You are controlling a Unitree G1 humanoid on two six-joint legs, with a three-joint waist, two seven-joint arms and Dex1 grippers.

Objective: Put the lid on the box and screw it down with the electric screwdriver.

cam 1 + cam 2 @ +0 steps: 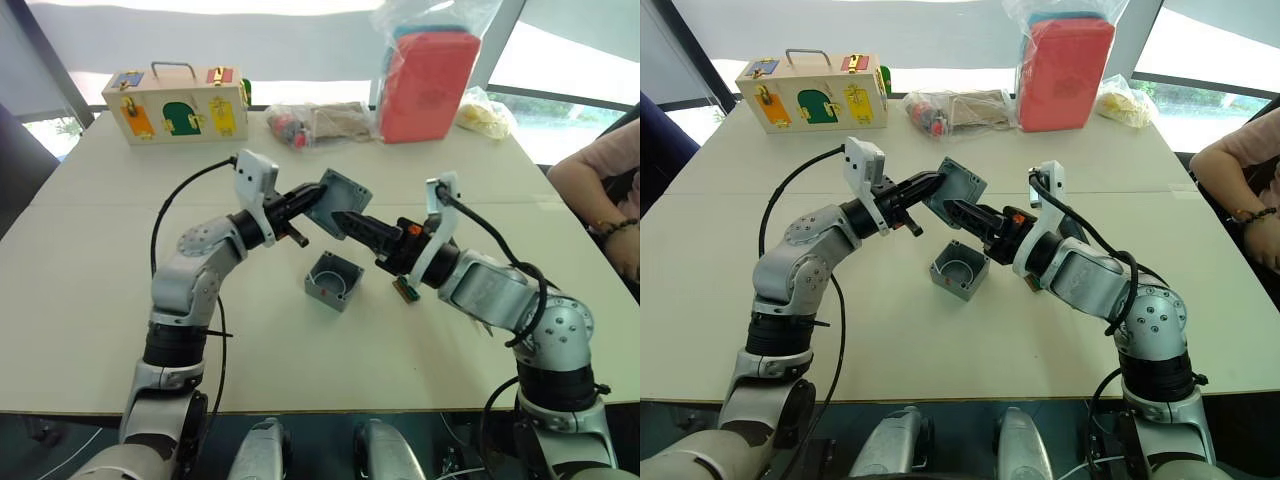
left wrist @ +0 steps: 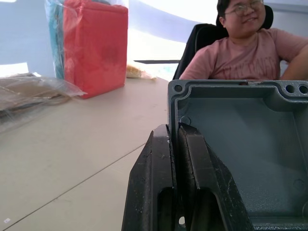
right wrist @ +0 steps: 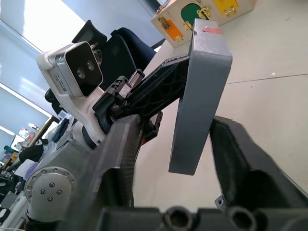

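Note:
The grey lid hangs tilted in the air over the middle of the table, hollow side toward my left arm. My left gripper is shut on its rim, one finger inside and one outside. From the other side, my right gripper stands open with the lid's lower edge between its two fingers. The grey box sits open on the table just below both grippers, a white wire curled inside it. The electric screwdriver is mostly hidden by my right arm.
A small green connector block lies under my right wrist. Along the far edge stand a wooden latch box, plastic bags, a red pack in a bag and a yellow bag. A person sits at the right.

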